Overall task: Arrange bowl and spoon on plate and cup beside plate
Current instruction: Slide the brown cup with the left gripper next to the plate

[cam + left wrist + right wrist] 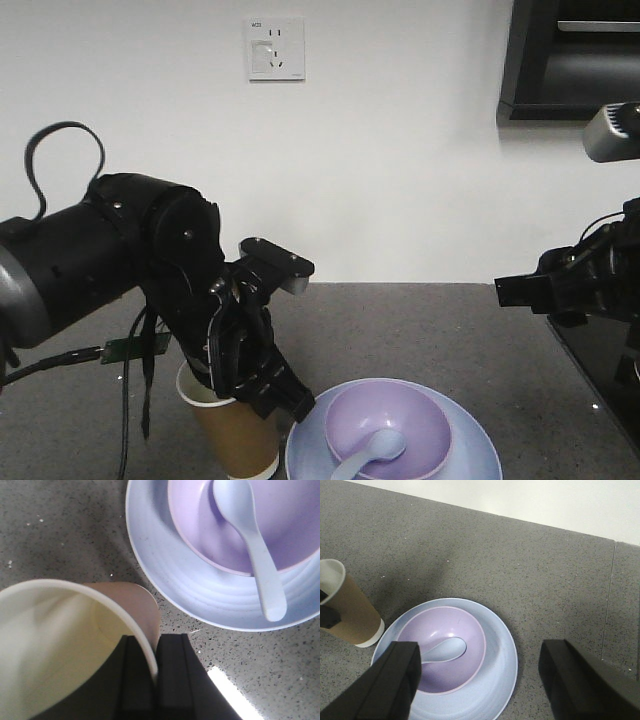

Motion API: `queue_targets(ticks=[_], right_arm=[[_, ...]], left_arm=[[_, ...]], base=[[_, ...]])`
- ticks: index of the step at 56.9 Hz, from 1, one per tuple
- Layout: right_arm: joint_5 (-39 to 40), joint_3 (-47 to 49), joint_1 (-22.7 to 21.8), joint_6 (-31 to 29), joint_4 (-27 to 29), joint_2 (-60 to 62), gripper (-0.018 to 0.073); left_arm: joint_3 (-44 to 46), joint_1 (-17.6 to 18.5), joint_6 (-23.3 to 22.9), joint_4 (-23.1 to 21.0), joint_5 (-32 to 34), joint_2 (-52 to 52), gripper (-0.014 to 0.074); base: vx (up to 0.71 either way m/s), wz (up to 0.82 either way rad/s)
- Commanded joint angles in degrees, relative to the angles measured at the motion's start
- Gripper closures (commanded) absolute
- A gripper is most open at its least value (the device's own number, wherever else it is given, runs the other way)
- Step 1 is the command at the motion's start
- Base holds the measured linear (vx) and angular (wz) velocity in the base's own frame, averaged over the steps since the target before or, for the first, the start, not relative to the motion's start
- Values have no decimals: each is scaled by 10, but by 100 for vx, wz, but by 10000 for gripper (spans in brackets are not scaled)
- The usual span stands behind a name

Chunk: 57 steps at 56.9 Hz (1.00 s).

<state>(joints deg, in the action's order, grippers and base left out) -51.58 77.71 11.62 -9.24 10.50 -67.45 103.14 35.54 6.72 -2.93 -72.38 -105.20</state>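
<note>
The brown paper cup (60, 640) is held tilted over the grey countertop just left of the pale blue plate (500, 665). My left gripper (154, 660) is shut on the cup's rim, with one finger inside the wall and one outside. The lavender bowl (445, 672) sits on the plate, and the pale spoon (445, 650) lies in the bowl with its handle over the rim. In the front view the cup (235, 435) is partly hidden by the left arm. My right gripper (480, 652) hangs open to the right of the plate and bowl, holding nothing.
A seam (612, 605) runs down the countertop on the right, with a glossy black surface (600, 370) beyond it. A dark cabinet (570, 60) hangs at the upper right of the white wall. Loose cables and a green board (130, 350) dangle under the left arm.
</note>
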Motion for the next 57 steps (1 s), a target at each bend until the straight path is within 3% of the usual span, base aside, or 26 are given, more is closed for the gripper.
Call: queue_targets(ticks=[1, 33, 41, 57], right_arm=[[37, 19, 0, -3, 1, 14, 17], [38, 19, 0, -5, 1, 14, 17], [38, 19, 0, -5, 1, 14, 17], [38, 19, 0, -5, 1, 14, 17]], left_arm=[[19, 7, -10, 9, 6, 24, 596], [19, 8, -14, 9, 6, 13, 568], [19, 8, -11, 9, 6, 13, 482], [19, 8, -14, 8, 6, 13, 220]], base=[[0, 0], [0, 0], [0, 0], [0, 0]])
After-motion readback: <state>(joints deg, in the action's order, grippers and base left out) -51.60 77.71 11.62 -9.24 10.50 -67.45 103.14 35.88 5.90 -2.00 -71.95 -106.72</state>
